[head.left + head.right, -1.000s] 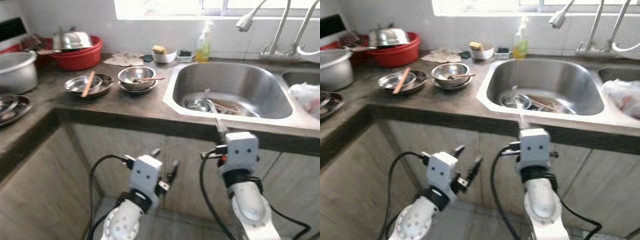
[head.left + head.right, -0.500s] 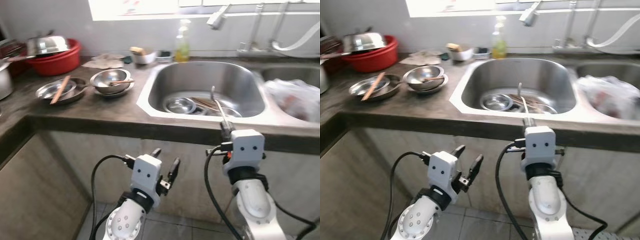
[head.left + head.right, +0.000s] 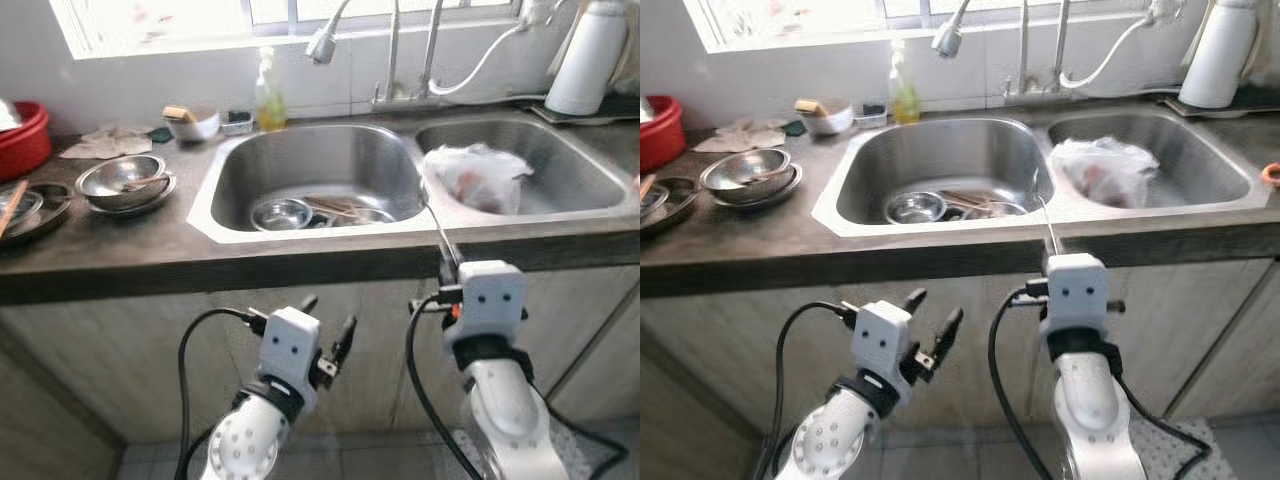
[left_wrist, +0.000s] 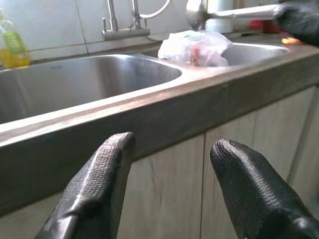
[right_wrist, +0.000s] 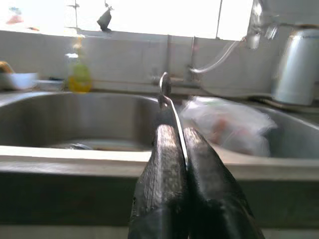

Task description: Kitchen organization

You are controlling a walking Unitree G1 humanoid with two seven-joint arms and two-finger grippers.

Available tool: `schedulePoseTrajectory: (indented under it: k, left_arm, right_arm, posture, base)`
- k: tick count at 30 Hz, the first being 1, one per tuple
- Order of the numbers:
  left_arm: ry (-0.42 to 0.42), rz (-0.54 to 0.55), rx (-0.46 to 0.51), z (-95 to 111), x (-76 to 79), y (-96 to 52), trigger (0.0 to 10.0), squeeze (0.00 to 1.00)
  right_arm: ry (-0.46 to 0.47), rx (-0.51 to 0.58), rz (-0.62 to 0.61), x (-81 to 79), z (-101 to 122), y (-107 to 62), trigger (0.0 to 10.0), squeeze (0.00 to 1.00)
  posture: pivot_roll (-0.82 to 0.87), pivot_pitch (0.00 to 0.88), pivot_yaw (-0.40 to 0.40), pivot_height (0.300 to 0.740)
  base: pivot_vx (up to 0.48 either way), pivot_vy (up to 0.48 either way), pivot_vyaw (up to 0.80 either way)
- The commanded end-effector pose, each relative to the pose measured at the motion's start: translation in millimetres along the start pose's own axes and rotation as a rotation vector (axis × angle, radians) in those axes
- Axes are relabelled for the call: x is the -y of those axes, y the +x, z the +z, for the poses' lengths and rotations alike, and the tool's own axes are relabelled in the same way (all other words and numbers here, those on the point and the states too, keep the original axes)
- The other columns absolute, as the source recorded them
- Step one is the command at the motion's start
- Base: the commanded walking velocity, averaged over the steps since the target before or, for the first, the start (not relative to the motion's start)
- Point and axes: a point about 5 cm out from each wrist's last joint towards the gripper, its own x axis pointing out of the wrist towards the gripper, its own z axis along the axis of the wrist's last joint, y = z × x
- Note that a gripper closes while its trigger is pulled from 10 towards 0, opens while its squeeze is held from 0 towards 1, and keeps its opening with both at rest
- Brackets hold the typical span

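Note:
My right gripper (image 3: 447, 272) is shut on the thin handle of a metal spoon (image 3: 432, 222), held about level, reaching over the counter edge. The wrist view has the spoon (image 5: 168, 97) extending from between the closed fingers (image 5: 164, 149). My left gripper (image 3: 328, 322) hangs open and holds nothing, below the counter, its fingers (image 4: 107, 169) facing the cabinet front. The left sink basin (image 3: 235, 165) holds a small steel bowl (image 3: 280, 212) and some utensils (image 3: 345, 208). Stacked steel bowls (image 3: 122, 178) sit on the dark counter to the left.
A plastic bag (image 3: 475, 178) lies in the right basin. A soap bottle (image 3: 268, 98), a small white bowl (image 3: 192, 122) and the faucet (image 3: 325, 40) line the back. A white kettle (image 3: 585, 55) stands far right, a red basin (image 3: 22, 135) far left. Cabinet doors (image 3: 130, 350) run below.
The camera has swung right: the sink now sits centred, the right basin and kettle have come into view. Both grippers have moved with the camera, the right still holding the spoon.

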Motion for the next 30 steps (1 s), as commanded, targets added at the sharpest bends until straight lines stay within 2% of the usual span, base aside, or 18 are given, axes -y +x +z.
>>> schedulePoseTrajectory:
  k: [1,14,27,30]
  left_arm:
    - [0.003,-0.006,0.014,3.9,1.0,1.0,10.0,0.0]
    - [0.012,0.019,0.019,4.3,-1.4,1.6,10.0,0.0]
    - [0.028,0.035,0.031,7.6,-4.1,4.9,10.0,0.0]
    - [0.037,0.033,0.039,9.0,-5.3,6.1,10.0,0.0]
  right_arm:
    - [-0.005,-0.016,-0.016,3.4,-2.4,-2.1,10.0,0.0]
    - [-0.024,0.002,0.041,-0.3,0.4,2.0,10.0,0.0]
    - [-0.024,0.012,0.081,-4.9,2.8,3.9,10.0,0.0]
    - [-0.025,0.023,0.08,-4.4,4.9,6.1,10.0,0.0]
  posture:
    - [0.07,0.062,0.037,0.74]
    - [0.07,0.055,0.031,0.74]
    - [0.06,0.048,0.032,0.74]
    - [0.06,0.045,0.032,0.74]
  base:
    - [0.0,0.0,-0.8]
    - [0.0,0.0,-0.04]
    - [0.0,0.0,0.79]
    - [0.259,0.0,0.79]
